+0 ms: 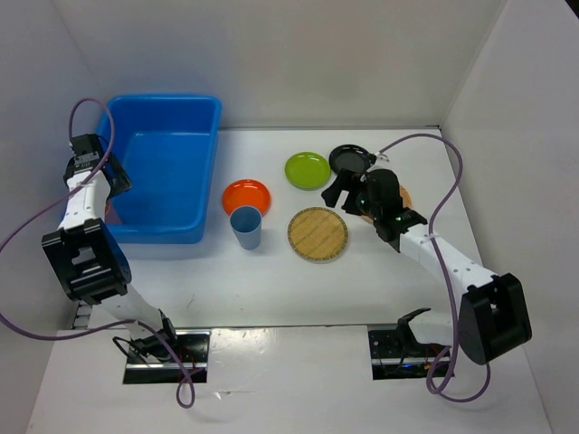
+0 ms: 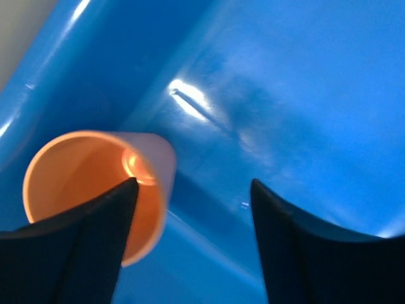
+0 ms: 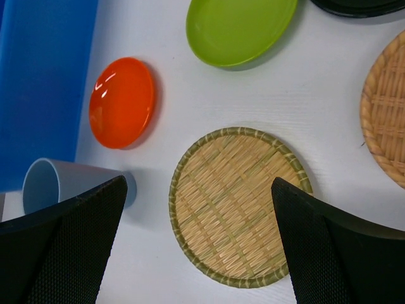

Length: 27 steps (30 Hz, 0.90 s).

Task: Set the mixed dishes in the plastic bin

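The blue plastic bin [image 1: 167,163] stands at the far left. My left gripper [image 1: 116,179] is open inside it by its left wall. In the left wrist view the pink cup [image 2: 152,158] lies on its side on the bin floor [image 2: 304,95], its mouth against my left finger; the gripper [image 2: 190,190] holds nothing. My right gripper [image 1: 342,192] is open and empty, hovering over a tan woven plate [image 1: 317,233] [image 3: 237,206]. The blue cup [image 1: 246,226], orange plate [image 1: 246,195], lime-green plate [image 1: 308,170] and black plate [image 1: 349,159] sit on the table.
A second woven plate [image 3: 386,120] lies right of the first, mostly hidden under my right arm in the top view. The right wrist view also shows the blue cup [image 3: 57,183], orange plate [image 3: 122,101], lime-green plate [image 3: 240,28] and the bin's wall [image 3: 44,82]. White walls enclose the table.
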Available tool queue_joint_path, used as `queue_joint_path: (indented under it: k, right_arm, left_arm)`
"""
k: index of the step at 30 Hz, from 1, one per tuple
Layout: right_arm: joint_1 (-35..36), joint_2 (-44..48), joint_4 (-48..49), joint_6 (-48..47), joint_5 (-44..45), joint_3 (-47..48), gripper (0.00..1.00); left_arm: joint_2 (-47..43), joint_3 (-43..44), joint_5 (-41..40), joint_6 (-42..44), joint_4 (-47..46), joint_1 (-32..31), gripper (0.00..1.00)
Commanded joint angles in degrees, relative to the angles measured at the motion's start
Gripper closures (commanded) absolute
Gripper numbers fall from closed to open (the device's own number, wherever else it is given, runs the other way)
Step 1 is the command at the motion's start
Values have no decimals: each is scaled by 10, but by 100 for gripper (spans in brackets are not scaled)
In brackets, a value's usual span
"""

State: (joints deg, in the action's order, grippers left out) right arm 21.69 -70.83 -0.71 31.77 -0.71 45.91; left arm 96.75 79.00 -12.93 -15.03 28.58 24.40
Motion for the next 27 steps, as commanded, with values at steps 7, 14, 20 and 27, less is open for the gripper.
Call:
queue_joint_path:
  k: [7,14,20,27]
  right_arm:
    - [-2,-27,33,-25,-60,61,76]
    - [-2,-14,5,-19,-12,88,16]
    - [-7,-14,-17,-6,41,88,1]
    - [-7,9,-27,20,100,72,1]
  left_arm:
    - [-128,87,32,16,17,-65,13]
    - [-190,79,223,98,45,-167,9]
    - [-180,51,290,126,51,-316,9]
    - [-151,21,257,143,45,-455,9]
